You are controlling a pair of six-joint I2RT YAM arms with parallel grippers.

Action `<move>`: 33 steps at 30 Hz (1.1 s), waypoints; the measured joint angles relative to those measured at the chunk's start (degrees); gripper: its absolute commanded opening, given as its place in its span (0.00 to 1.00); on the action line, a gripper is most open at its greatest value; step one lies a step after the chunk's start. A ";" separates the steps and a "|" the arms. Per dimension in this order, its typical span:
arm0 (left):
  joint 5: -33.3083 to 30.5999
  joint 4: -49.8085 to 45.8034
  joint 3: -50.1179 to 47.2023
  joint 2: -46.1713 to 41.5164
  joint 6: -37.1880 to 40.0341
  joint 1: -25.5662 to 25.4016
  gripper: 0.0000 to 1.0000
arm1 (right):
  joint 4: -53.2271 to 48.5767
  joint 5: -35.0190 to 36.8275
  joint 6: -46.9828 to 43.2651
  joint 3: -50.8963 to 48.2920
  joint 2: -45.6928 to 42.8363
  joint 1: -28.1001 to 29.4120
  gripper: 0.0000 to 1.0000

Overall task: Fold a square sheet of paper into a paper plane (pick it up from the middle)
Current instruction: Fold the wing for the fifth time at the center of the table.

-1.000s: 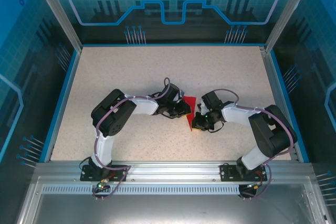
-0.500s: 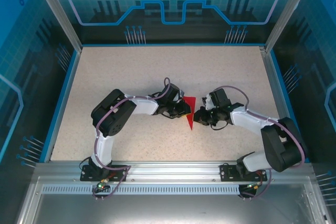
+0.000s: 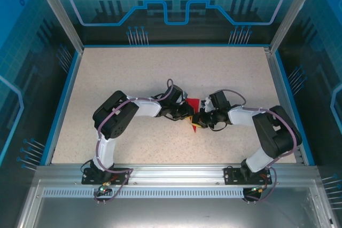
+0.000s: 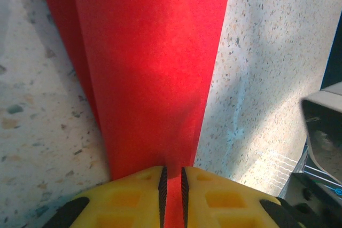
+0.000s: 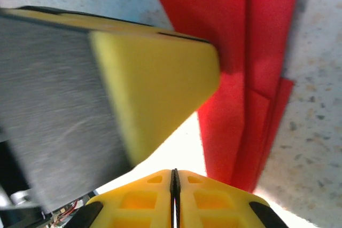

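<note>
Left hand (image 4: 172, 184) pinching paper plane (image 4: 149, 62) edge; right hand (image 5: 174, 184) pressed together just beside it.

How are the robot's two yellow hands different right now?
The left gripper has its jaws pinched on the folded red paper; the right gripper has its jaws shut with nothing between. The left gripper reaches in from the left, the right gripper from the right. Both have yellow jaws and sit at the paper.

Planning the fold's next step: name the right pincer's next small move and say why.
Probably press the shut right pincer onto the red paper and stroke along its fold: the left pincer pinches one end, and the layers look loosely stacked.
</note>
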 measured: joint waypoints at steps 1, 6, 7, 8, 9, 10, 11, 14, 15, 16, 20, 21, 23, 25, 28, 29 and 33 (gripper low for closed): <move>0.13 0.02 0.07 0.11 0.00 0.00 0.19 | -0.04 0.02 -0.17 0.00 0.70 0.00 0.10; 0.50 0.04 0.07 0.20 0.00 0.02 0.19 | -0.24 0.44 -1.81 -0.11 2.47 0.00 0.09; 0.55 0.02 0.07 0.20 0.00 0.04 0.19 | -0.22 0.50 -2.19 -0.28 2.45 0.00 0.09; 0.68 0.02 0.07 0.20 0.00 0.02 0.19 | -0.24 0.61 -2.62 -0.42 2.45 0.00 0.09; 0.81 0.02 0.07 0.22 0.00 0.02 0.19 | -0.24 0.63 -3.02 -0.52 2.40 0.00 0.09; 0.94 0.02 0.07 0.24 0.00 0.02 0.19 | -0.22 0.63 -3.43 -0.70 2.29 0.00 0.09; 1.05 0.02 0.07 0.28 0.00 0.02 0.19 | -0.17 0.61 -3.69 -0.90 2.05 0.00 0.09; 1.46 0.02 0.07 0.35 0.00 -0.04 0.19 | -0.13 0.39 -4.28 -2.03 0.79 0.00 0.10; 1.60 0.02 0.07 0.37 0.00 -0.07 0.19 | -0.55 0.37 -4.50 -2.23 0.39 0.00 0.10; 1.62 0.02 0.07 0.37 0.00 -0.07 0.19 | -1.07 0.37 -4.74 -2.25 0.15 0.00 0.10; 1.77 -0.02 0.15 0.42 0.00 -0.07 0.19 | -0.96 0.15 -5.18 -2.95 0.00 0.00 0.10; 1.90 -0.11 0.17 0.48 0.00 -0.07 0.19 | -0.55 -0.02 -5.20 -3.37 -0.09 0.00 0.10; 2.08 -0.35 0.33 0.52 0.00 -0.07 0.19 | -0.39 -0.04 -5.55 -3.67 -0.26 0.00 0.09; 2.08 -0.44 0.37 0.55 -0.02 -0.07 0.18 | -0.44 0.00 -5.88 -3.72 -0.31 0.00 0.09; 2.51 -0.59 0.37 0.61 -0.02 -0.07 0.18 | -0.48 0.02 -6.45 -4.57 -1.40 0.00 0.10; 2.51 -0.61 0.37 0.61 -0.02 -0.07 0.18 | -0.96 0.00 -6.75 -5.03 -2.10 0.02 0.10; 2.56 -0.61 0.39 0.61 -0.02 -0.07 0.18 | -3.08 -0.48 -8.33 -5.90 -3.34 0.24 0.10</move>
